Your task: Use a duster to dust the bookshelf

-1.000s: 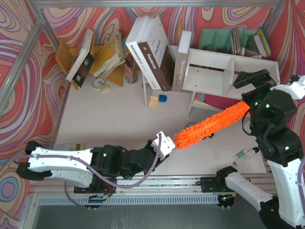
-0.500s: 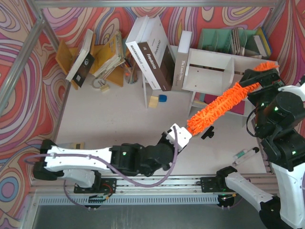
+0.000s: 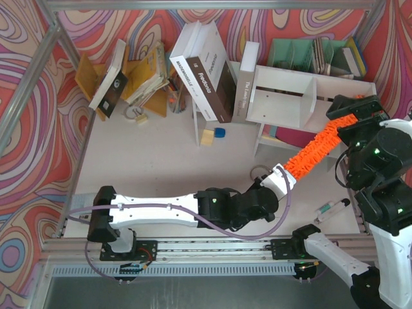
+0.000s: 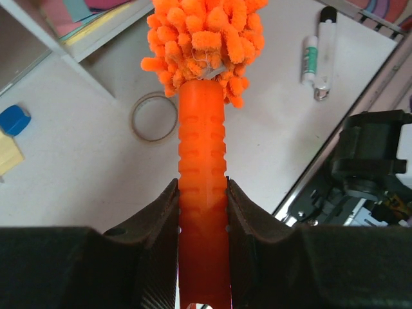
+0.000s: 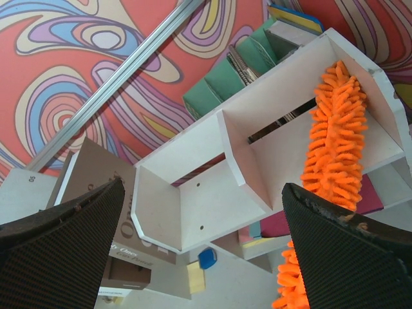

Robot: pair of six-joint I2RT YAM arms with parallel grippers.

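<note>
The left claw (image 4: 203,212) is clamped narrow on the ribbed orange handle of the duster (image 4: 201,141), one finger (image 4: 161,222) on each side of it. The handle runs straight out ahead of the fingertips, and the shaggy head begins just beyond them. On the table under the handle, a little to the claw's left, lies a clear tape ring (image 4: 153,117). A white pen-like tube with a black cap (image 4: 318,55) lies ahead to its right.

From above, the duster (image 3: 318,145) slants up and rightward from the left claw (image 3: 278,177) to the bookshelf (image 3: 270,74), with its far tip at the shelf's right end beside the right arm.

The right claw (image 5: 203,187) is spread wide and holds nothing. The bookshelf (image 5: 241,161) lies ahead of it, between the two pads. The duster head (image 5: 331,129) is in the right compartment, close to the claw's right finger (image 5: 347,251) and well apart from the left one. A mint-green organizer (image 5: 225,84) stands behind the shelf.
</note>
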